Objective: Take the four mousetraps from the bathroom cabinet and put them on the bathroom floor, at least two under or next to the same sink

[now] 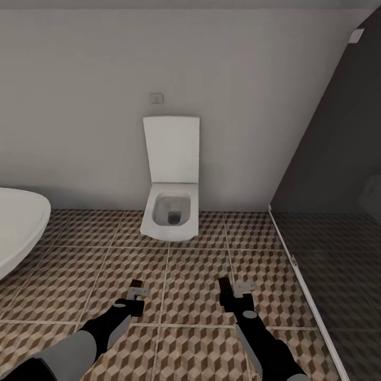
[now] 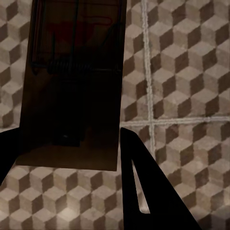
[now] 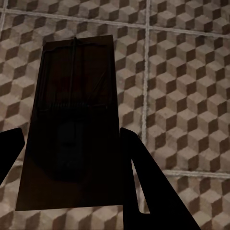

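At the left edge of the head view, the curved white rim of a sink (image 1: 21, 233) juts into the frame; it is oval, and likely the sink the task wants. Lower left of centre, the left gripper (image 1: 138, 291) reaches out over the bathroom floor (image 1: 201, 317), and in the left wrist view its fingers are closed on a mousetrap (image 2: 72, 86), a dark wooden slab with its spring and wire bar visible, held above the cube-patterned tiles. At centre, against the back wall, stands a white toilet (image 1: 170, 211) with its lid raised. Lower right of centre, the right gripper (image 1: 238, 290) is likewise clamped on a second mousetrap (image 3: 72, 139), seen in the right wrist view hanging over the tiles. At the right edge is a dark glass shower screen (image 1: 328, 211).

Judging progress: two traps are out of the cabinet and in hand, but neither lies on the floor yet (no set-down trap can be seen on the tiles here). The robot probably still has to put these two down beside or under the sink, then fetch the remaining two.
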You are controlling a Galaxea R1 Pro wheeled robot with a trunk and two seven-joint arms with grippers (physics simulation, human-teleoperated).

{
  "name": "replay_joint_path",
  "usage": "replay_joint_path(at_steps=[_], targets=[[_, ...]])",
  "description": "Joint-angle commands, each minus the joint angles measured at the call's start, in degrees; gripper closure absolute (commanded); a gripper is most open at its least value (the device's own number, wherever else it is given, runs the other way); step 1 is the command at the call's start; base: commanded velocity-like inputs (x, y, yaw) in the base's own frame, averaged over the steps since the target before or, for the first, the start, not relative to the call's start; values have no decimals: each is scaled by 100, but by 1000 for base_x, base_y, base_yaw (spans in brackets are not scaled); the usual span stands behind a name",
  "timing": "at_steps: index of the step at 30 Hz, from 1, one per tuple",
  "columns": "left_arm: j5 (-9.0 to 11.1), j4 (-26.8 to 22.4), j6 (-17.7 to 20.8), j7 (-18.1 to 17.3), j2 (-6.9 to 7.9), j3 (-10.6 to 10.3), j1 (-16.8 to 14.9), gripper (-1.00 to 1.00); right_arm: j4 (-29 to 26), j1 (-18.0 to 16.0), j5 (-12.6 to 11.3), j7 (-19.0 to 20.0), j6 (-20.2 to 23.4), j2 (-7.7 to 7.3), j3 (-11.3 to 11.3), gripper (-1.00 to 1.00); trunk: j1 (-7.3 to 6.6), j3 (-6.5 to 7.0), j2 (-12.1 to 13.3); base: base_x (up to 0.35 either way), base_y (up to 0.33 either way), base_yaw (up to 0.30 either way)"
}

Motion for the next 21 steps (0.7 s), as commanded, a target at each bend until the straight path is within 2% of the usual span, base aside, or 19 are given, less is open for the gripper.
replay_joint_path(at_steps=[1, 21], targets=[[25, -21, 39, 56, 7, -51, -1, 100, -9, -3, -45, -48, 26, -4, 23, 100, 22, -32, -44, 0, 0, 0], [25, -19, 39, 56, 7, -51, -1, 100, -9, -3, -45, -47, 25, -4, 23, 100, 461, -571, -846, 0, 0, 0]])
